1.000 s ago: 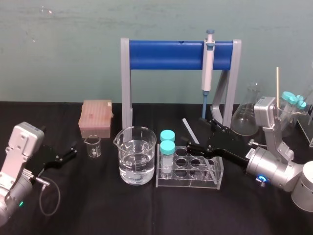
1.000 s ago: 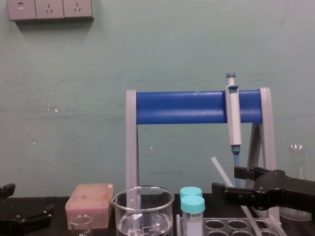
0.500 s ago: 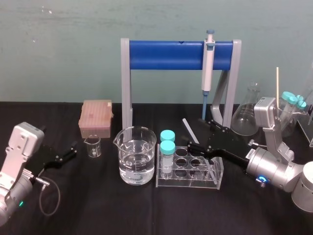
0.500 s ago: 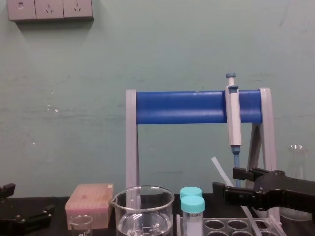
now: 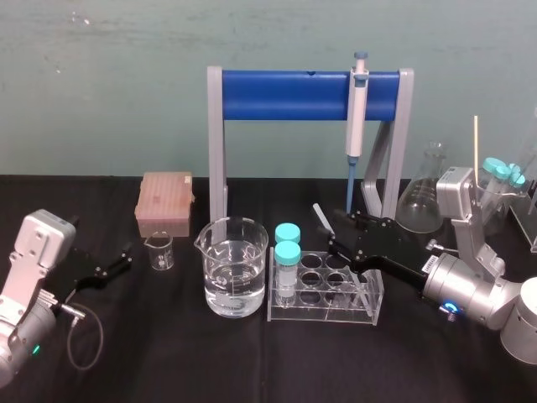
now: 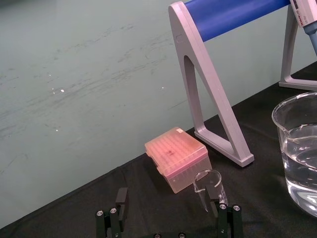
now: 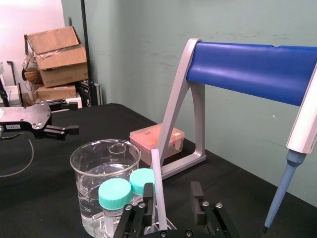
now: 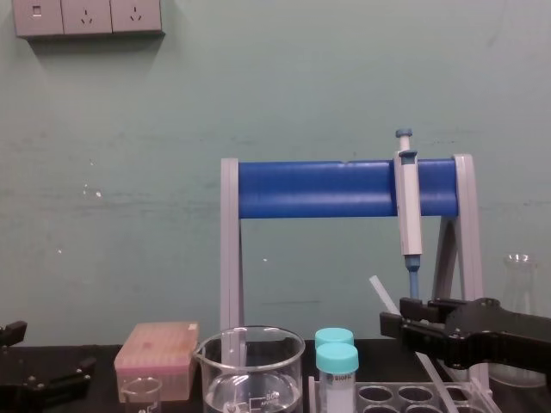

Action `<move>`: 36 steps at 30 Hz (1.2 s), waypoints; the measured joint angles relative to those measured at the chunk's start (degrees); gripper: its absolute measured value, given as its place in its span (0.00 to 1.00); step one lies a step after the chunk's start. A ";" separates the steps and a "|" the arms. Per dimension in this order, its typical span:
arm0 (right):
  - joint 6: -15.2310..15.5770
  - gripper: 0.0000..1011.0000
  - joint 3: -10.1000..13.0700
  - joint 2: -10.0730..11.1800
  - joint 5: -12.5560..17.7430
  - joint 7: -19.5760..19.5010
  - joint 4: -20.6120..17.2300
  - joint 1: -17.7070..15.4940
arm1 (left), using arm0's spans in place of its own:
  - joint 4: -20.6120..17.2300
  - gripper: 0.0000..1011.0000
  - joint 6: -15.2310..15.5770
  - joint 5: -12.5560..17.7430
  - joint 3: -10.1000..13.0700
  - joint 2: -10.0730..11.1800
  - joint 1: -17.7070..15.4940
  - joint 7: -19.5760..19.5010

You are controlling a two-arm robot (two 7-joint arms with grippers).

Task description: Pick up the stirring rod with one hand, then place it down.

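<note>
Stirring rod (image 5: 321, 217) leans tilted, its low end down in the clear tube rack (image 5: 323, 316). The right claw (image 5: 333, 230) has its fingers on both sides of the rod, spread wider than it. Two blue-capped tubes (image 5: 287, 243) and a water beaker (image 5: 235, 273) stand just left. The left claw (image 5: 124, 257) sits far off, fingers apart.

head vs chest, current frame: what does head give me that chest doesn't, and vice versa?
Head adds the grey left arm and right arm, the base of the rack, and capped tubes far right. Chest adds the wall sockets. Both: left tool, right tool open around the rod leaning in the rack, pipette, stand, beaker, tip box.
</note>
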 joint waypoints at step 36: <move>-8.72 0.06 7.32 -3.75 4.89 -1.11 -6.57 -2.17 | 0.00 0.99 0.00 0.00 0.00 0.00 0.00 0.00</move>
